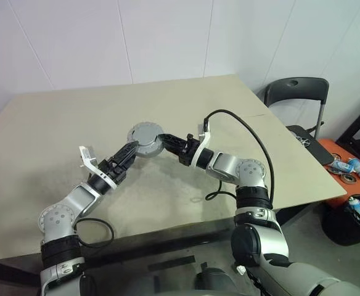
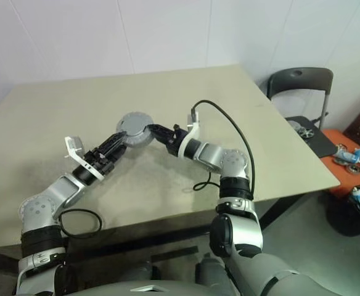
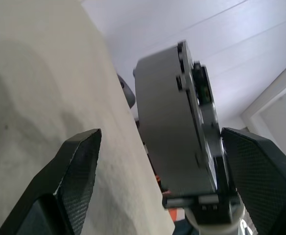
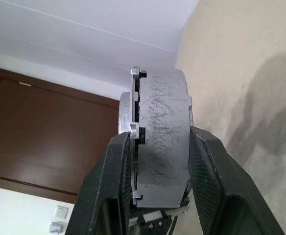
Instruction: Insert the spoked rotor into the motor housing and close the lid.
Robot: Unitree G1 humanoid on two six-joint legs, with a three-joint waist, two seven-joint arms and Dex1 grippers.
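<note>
Over the beige table [image 1: 57, 123], right gripper [image 1: 165, 140] clamps the lidded motor housing [image 1: 145, 139]; left gripper [image 1: 129, 152] spread loose around it

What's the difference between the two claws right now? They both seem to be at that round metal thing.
The right claw is clamped on the closed motor housing, its fingers pressing both flat sides; the left claw stands open, with gaps between its fingers and the housing. The right claw reaches in from the robot's right, the left from its left. Both have two black fingers and meet at the housing above the table.
</note>
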